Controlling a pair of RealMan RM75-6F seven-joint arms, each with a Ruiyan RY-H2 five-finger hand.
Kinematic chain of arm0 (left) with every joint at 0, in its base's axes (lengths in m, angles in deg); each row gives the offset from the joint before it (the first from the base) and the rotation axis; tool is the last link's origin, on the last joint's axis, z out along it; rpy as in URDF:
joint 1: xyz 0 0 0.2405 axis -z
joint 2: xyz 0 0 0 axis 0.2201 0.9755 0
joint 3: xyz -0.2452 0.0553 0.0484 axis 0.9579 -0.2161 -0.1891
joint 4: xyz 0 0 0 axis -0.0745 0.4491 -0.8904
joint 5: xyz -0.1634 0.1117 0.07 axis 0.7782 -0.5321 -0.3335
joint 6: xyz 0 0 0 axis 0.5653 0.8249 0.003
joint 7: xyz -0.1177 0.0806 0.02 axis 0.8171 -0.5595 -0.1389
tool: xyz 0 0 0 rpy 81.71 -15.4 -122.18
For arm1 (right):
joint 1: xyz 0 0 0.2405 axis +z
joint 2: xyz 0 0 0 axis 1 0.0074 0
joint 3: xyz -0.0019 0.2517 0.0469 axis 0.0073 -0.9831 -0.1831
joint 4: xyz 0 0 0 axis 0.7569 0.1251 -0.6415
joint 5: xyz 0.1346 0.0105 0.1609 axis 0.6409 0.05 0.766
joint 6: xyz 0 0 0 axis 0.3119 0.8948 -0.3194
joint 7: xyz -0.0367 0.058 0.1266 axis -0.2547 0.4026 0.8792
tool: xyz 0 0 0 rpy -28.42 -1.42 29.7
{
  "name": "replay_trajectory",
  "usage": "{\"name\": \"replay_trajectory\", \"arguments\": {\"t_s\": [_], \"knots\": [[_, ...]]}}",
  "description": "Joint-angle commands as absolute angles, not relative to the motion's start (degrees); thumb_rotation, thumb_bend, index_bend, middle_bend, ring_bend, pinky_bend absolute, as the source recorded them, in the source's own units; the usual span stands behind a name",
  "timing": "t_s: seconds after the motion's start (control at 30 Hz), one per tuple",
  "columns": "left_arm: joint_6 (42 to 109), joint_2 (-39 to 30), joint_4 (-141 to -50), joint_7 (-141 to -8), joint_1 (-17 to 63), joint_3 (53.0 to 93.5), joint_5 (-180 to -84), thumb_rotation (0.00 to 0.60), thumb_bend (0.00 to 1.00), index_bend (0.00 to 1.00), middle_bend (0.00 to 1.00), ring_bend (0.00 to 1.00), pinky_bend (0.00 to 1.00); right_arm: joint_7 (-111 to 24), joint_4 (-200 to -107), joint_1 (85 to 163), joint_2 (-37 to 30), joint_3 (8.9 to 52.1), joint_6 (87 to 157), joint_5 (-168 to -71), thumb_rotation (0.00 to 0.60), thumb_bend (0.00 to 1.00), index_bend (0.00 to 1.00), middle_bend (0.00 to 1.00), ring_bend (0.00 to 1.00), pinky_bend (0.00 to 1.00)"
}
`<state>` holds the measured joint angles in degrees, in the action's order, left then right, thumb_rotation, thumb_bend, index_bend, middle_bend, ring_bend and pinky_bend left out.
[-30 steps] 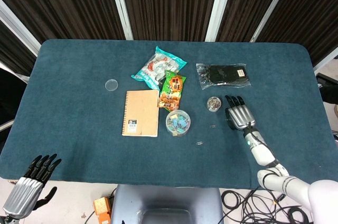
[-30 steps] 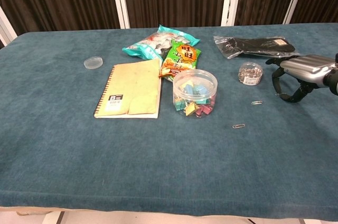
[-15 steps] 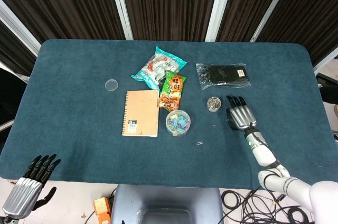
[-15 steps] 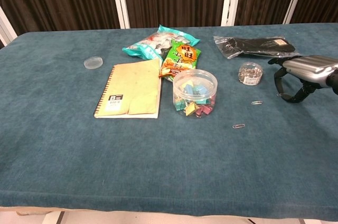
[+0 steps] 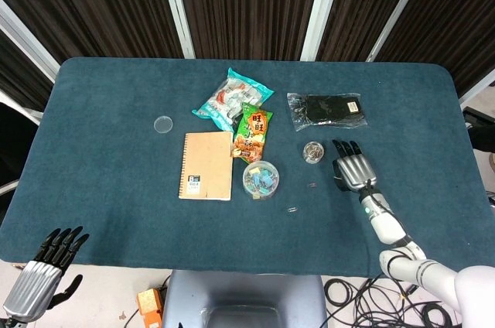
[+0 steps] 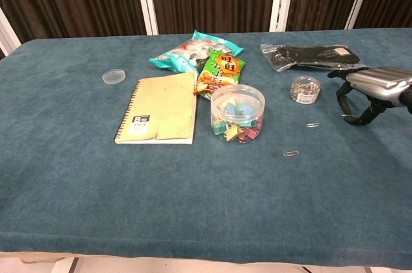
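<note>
Paperclips tub is sitting just right of the clear clip jar on the blue surface, with the notebook lying left of that jar. Right of the jar, the right hand is resting near the tub, gripping a paper clip. Far left of the jar, the left hand is hanging off the surface edge, fingers apart, empty.

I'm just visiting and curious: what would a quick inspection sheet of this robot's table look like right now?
Surface: blue cloth table, flat.
Job's things: small clear dish of paper clips nearest the right hand; two loose paper clips on the cloth.
Clutter: spiral notebook, tub of coloured clips, two snack bags, bagged black item, small round lid.
Hands: right hand rests beside the dish, holding a paper clip; left hand off the table's near edge, holding nothing.
Cables: a tangle on the floor.
Surroundings: dark curtains with white posts.
</note>
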<state>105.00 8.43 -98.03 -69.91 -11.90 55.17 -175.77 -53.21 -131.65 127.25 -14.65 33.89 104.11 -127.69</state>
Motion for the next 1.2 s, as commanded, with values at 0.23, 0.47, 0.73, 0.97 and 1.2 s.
{"name": "replay_trajectory", "arguments": {"t_s": [0.23,0.47,0.73,0.97,1.2], "knots": [[104.69,8.46,-98.22,-70.1,-11.77,55.22,-175.7,0.6,0.37,0.0,0.0,0.0,0.0,-51.52,-134.86,127.51,-12.55,32.0,106.3,-128.15,0.6,0.31,0.64,0.0,0.0,0.0],[104.35,8.46,-98.56,-70.38,-11.49,55.31,-175.81,0.6,0.37,0.0,0.0,0.0,0.0,-52.9,-138.56,129.66,-10.3,27.79,105.88,-124.68,0.6,0.31,0.63,0.0,0.0,0.0],[103.91,8.6,-98.87,-70.43,-11.33,55.54,-175.31,0.6,0.37,0.0,0.0,0.0,0.0,-58.68,-136.02,133.73,-13.33,24.37,102.66,-117.46,0.6,0.31,0.59,0.0,0.0,0.0],[103.77,8.74,-98.74,-70.08,-11.32,55.61,-174.97,0.6,0.37,0.0,0.0,0.0,0.0,-60.03,-132.68,135.29,-16.49,24.64,100.8,-115.14,0.6,0.31,0.51,0.0,0.0,0.0],[104.56,8.89,-98.51,-69.64,-11.74,55.61,-174.89,0.6,0.37,0.0,0.0,0.0,0.0,-57.64,-133.76,134.57,-15.5,25.28,102.08,-116.86,0.6,0.31,0.47,0.0,0.0,0.0]]}}
